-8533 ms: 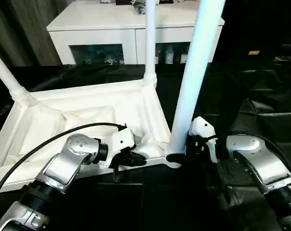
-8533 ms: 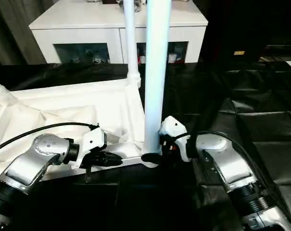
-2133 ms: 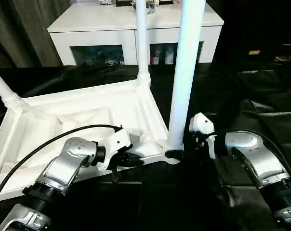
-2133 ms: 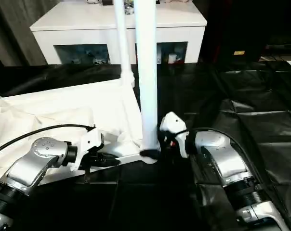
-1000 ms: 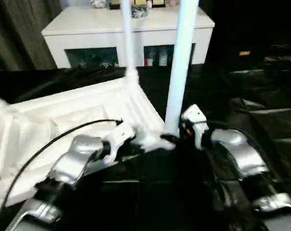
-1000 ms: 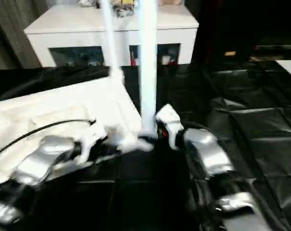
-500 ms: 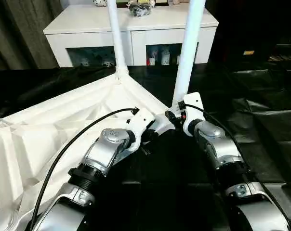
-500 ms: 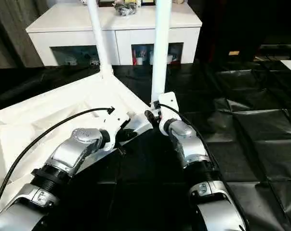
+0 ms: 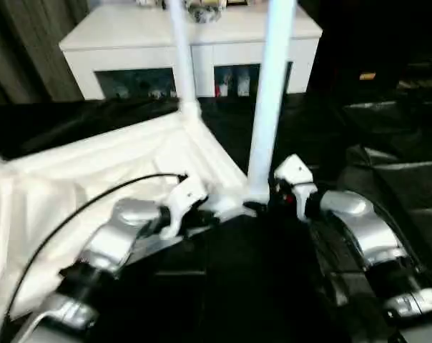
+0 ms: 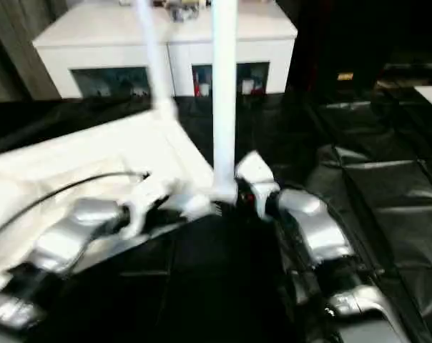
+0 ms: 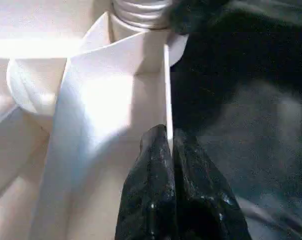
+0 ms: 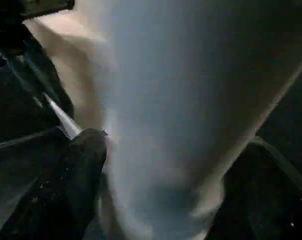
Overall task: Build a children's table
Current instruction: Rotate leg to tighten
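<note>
This looks like a room in a home, set up for a robot trial. A low white cabinet (image 9: 191,39) with glass doors stands against the far side, with small bottles and jars (image 9: 230,82) behind the glass and a few oddments on its top. Grey curtains (image 9: 30,43) hang beside it on the left. Black quilted sheeting (image 10: 373,186) is spread over the floor, which speaks of a staged work area rather than everyday living.

Both silver forearms reach forward, converging at centre. Left gripper (image 11: 167,150): two black fingers pinched together on a thin white plastic edge. Right gripper (image 12: 156,200): black fingers spread either side of a white tube, clamping it.
</note>
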